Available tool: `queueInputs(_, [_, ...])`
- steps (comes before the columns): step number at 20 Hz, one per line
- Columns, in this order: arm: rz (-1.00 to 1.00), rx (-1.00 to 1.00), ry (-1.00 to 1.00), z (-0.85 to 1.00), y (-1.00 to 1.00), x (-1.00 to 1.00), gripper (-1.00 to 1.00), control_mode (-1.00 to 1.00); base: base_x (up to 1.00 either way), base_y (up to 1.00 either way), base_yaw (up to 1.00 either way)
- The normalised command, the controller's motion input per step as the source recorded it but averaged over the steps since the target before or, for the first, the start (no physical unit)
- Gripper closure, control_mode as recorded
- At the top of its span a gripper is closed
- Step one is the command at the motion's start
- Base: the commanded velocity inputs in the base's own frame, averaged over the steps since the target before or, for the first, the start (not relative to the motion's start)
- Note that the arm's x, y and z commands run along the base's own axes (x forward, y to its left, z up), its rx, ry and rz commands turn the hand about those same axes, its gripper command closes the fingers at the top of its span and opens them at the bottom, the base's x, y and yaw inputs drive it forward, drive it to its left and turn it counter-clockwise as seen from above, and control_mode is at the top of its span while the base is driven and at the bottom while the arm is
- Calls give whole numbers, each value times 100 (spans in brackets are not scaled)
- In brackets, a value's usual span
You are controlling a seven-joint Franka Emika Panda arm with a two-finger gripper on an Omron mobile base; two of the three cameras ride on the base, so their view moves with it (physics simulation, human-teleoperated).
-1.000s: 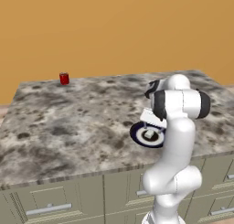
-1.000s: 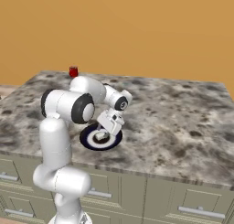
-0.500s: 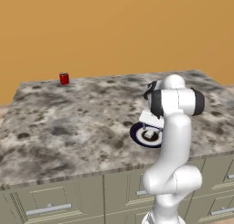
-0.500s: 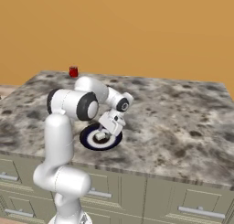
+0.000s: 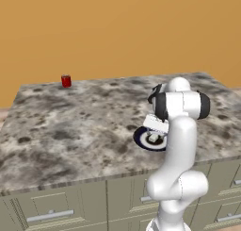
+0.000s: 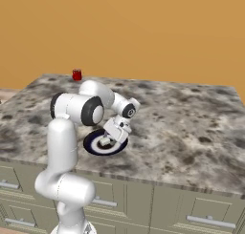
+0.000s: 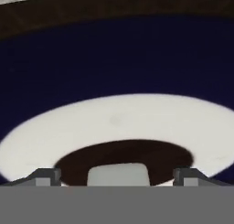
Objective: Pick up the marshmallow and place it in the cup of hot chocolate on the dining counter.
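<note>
On the mottled granite bench (image 5: 70, 117), the marshmallow (image 7: 118, 174) sits mid-plate (image 6: 91, 144) between the gripper's (image 7: 117, 176) spread, empty jaws. Best to close gently and squarely (it looks soft), then lift straight before heading to the far-corner cup (image 5: 66, 80).

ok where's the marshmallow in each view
Left base view: the marshmallow sits on the plate, right of centre, under the hand.
Right base view: it is on the plate's dark brown middle, left of centre, under the hand.
Hand view: bottom centre, between the open gripper's tips.
Shared landmark: the blue-rimmed plate, on the counter, far from the cup.
</note>
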Motion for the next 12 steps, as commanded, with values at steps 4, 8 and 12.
queueInputs(4, [-5,0,1,-13,8,0,100,-100,0,0,0])
queueInputs(8, [-7,0,0,-6,13,-13,100,-100,0,0,0])
queueInputs(12, [-9,0,0,0,0,-28,100,-100,0,0,0])
